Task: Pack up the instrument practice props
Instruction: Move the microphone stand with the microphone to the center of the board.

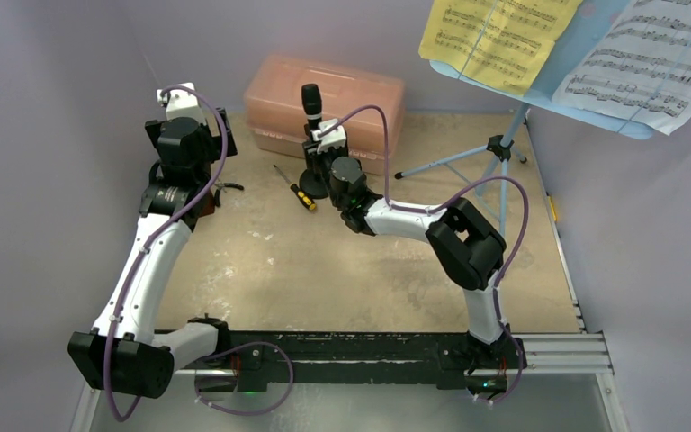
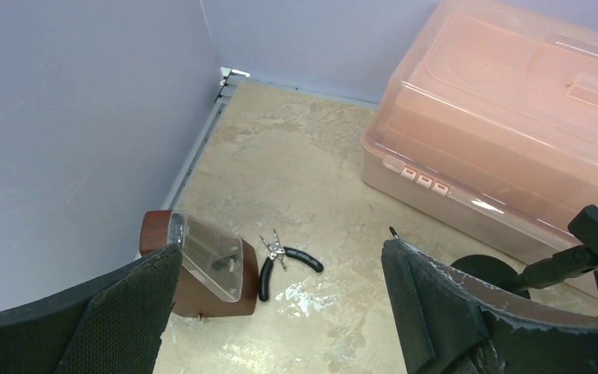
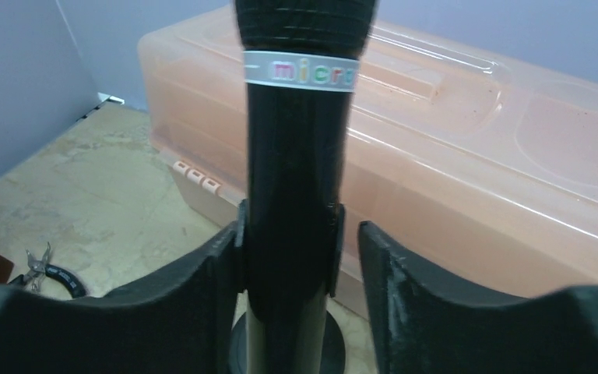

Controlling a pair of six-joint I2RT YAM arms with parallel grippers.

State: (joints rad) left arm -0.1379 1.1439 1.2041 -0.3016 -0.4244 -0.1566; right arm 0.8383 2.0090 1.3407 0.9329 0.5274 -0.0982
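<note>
Top view: the black microphone [image 1: 311, 101] stands upright on its round base at the far middle of the worktop [image 1: 324, 270], just in front of the pink case [image 1: 265, 94]. The right arm reaches far and left, elbow bent, bringing the right pincer [image 1: 317, 151] to the stem from the near side. Left wrist view: the left pincer [image 2: 280, 253] is spread wide and empty above the wooden metronome [image 2: 202, 276] by the left wall, so this arm is the farther one. Right wrist view: the vertical stem sits between the jaws, with the left finger [image 3: 202, 273] touching its collar and the right finger [image 3: 405, 280] just apart, so the grip is judged incomplete.
</note>
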